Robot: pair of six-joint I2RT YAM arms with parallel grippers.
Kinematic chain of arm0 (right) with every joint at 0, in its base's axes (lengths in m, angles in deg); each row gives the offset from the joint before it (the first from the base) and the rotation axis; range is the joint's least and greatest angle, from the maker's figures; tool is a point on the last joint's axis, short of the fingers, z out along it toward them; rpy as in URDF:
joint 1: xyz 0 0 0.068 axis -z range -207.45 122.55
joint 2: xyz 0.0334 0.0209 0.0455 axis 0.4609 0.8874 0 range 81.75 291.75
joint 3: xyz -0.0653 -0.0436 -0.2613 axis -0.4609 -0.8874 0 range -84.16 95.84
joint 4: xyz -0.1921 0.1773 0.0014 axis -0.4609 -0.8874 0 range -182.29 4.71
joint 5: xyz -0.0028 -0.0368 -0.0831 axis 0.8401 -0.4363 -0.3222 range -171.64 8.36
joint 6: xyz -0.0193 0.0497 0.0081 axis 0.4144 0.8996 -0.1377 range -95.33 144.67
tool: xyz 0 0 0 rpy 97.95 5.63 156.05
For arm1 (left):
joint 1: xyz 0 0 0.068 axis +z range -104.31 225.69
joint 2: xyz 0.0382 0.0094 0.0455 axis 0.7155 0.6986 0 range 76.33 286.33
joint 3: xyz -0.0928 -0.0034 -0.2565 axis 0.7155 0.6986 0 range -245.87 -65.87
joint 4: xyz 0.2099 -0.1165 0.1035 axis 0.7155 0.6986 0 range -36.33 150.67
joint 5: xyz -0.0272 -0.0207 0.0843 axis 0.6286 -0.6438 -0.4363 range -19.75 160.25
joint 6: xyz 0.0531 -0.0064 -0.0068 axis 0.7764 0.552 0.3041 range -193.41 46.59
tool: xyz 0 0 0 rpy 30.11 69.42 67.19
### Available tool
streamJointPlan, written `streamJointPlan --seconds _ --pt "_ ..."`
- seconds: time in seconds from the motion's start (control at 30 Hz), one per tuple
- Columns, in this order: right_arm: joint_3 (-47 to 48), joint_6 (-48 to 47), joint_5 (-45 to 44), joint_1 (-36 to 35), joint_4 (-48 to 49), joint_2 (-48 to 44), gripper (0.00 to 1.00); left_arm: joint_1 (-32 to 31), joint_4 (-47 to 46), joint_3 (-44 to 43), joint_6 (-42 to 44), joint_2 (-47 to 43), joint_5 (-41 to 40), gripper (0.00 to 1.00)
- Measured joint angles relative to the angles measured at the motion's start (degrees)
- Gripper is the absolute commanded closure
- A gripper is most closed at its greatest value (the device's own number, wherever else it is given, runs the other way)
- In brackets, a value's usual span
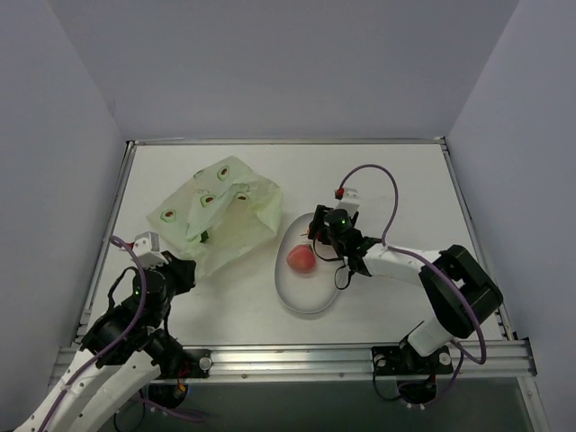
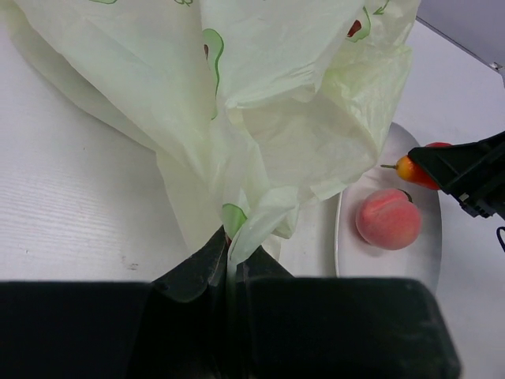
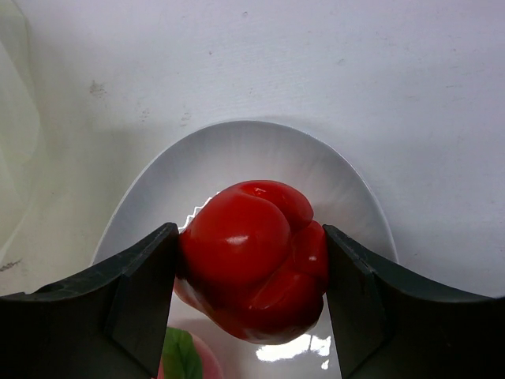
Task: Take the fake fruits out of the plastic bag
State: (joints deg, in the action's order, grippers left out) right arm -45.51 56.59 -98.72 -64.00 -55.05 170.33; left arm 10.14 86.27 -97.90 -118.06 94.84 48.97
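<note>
Red fake fruit (image 3: 245, 245) clamped in right end effector (image 3: 249, 272), over far end of dish (image 3: 237, 154). Pink fake fruit (image 1: 301, 259) in dish. Plastic bag (image 1: 220, 214) on table (image 1: 229, 301), left of dish; left end effector (image 2: 229, 264) pinched together on its near edge.

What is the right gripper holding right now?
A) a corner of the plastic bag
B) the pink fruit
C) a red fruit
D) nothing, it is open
C: the right gripper is clamped on both sides of the red fruit above the dish. The pink fruit lies loose in the dish, and it is the left gripper that pinches the plastic bag.
</note>
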Motion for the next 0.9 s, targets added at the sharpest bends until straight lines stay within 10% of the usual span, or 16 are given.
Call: streamJointPlan --seconds 0.17,0.33,0.6,0.9 --pt "0.00 0.94 0.15 -0.33 0.35 0.24 0.14 0.00 2.82 0.00 -0.81 -2.93 -0.98 0.98" --pt "0.00 0.50 -0.07 -0.87 -1.53 -1.44 0.14 0.00 3.50 0.00 -0.98 -3.78 -1.49 0.98" --pt "5.42 -8.35 0.09 -11.76 -3.67 -9.33 0.84 -0.02 3.23 0.00 -0.87 -1.84 -1.44 0.98" --pt "20.63 -13.92 10.51 -21.18 2.25 8.72 0.82 -0.02 -2.29 -0.20 -0.72 1.20 -0.52 0.98"
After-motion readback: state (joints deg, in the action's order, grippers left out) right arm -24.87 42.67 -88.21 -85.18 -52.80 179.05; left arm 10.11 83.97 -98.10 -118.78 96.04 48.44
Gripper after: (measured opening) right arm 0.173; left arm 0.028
